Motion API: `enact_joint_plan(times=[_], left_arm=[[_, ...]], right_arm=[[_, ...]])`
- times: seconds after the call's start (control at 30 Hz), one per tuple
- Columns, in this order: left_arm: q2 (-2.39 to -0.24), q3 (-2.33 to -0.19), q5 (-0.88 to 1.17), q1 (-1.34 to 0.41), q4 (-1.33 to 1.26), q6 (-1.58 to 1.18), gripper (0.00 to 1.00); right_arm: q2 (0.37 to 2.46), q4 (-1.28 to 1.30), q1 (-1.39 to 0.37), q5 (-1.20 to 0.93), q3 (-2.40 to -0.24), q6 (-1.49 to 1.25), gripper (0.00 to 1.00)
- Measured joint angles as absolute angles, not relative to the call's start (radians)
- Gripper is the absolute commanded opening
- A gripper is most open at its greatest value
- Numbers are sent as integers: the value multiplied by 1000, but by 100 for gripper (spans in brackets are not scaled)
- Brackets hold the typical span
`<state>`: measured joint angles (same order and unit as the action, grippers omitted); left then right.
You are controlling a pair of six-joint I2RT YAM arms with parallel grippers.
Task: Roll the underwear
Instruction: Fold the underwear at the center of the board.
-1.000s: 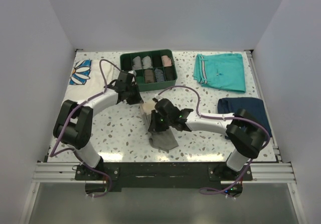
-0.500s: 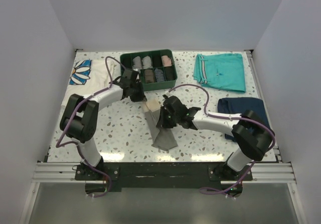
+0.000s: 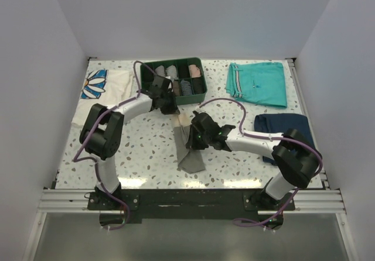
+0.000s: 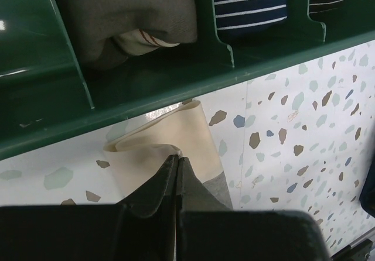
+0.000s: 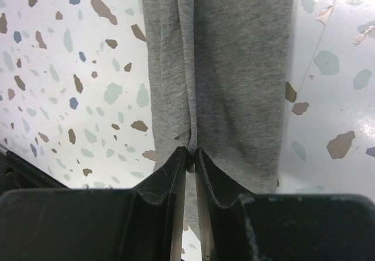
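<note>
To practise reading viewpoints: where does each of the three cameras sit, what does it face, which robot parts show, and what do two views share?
Top external: above, behind the bases, looking down; both arms show, left gripper and right gripper holding the underwear near the green tray.
Left wrist: on the left arm, facing the tray's front wall; shut fingers pinch the beige end.
Right wrist: on the right arm, facing down at grey cloth; fingers pinch a fold.
Shared: both wrist views show the underwear.
</note>
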<state>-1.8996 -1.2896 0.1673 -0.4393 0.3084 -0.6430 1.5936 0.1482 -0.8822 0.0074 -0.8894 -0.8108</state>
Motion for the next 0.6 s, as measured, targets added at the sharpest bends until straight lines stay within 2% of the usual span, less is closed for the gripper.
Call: enact_joint_plan(times=[0.4,0.53,0.57,0.6], left_arm=[[-1957,-1345,184,-458,301,-643,0],[-1973,-1367,191,-469,301,-643,0],[-1973,-1368,192,-472,300,-642,0],[-1973,-1369,194,-474,300,-642,0]], right_arm=[[1561,197,-882,81,-835,-836,13],[1551,205,-882,98,-823,-852,36],[1546,207,-882,108,-821,-855,52],[1538,207,-882,120,-816,-855,55]])
